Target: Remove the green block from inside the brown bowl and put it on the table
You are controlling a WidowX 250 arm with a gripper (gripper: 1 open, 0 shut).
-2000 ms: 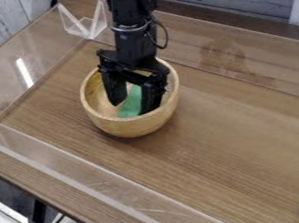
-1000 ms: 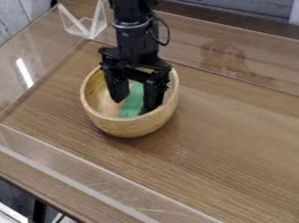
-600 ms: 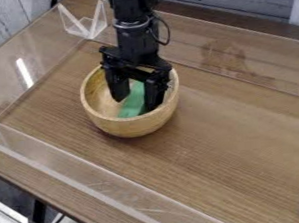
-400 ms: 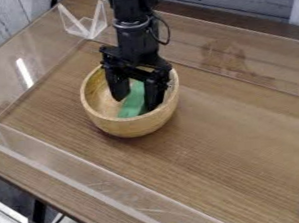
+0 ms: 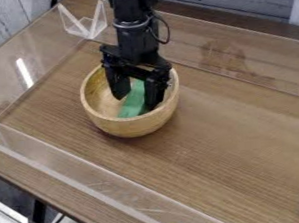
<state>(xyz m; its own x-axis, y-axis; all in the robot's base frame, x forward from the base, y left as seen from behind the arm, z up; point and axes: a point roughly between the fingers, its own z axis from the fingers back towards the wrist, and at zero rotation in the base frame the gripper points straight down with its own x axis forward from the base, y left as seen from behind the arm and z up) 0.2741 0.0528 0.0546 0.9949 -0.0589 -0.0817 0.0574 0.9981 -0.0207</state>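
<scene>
While the arm hangs over the bowl, nothing has shifted across the last two seconds: the gripper [image 5: 138, 88] sits in the same spot inside the brown bowl [image 5: 103, 118], pointing straight down, and the green block [image 5: 135, 102] lies just where it lay before. The jaws stand wide apart, one finger on each side of the block, and they have not begun to close. The block rests on the bowl's floor, leaning a little up the inner wall on the side nearer the camera, with its upper end hidden between the fingers. Whether the fingers already touch its sides cannot be told from this view.

My reading is that the arm has finished its descent and pauses before the squeeze, so the task is at its early stage: the block is not yet held, not lifted, and the table [image 5: 224, 146] has received nothing.

Around the bowl the tabletop is plain wood grain, with clear low walls [image 5: 63, 163] along the edges. The bowl's thick rim is the main hindrance: the fingers stand close to it, and a lift at an angle could catch the rim or drag the bowl along. The block's tilt may also let it slip as the jaws close.
</scene>
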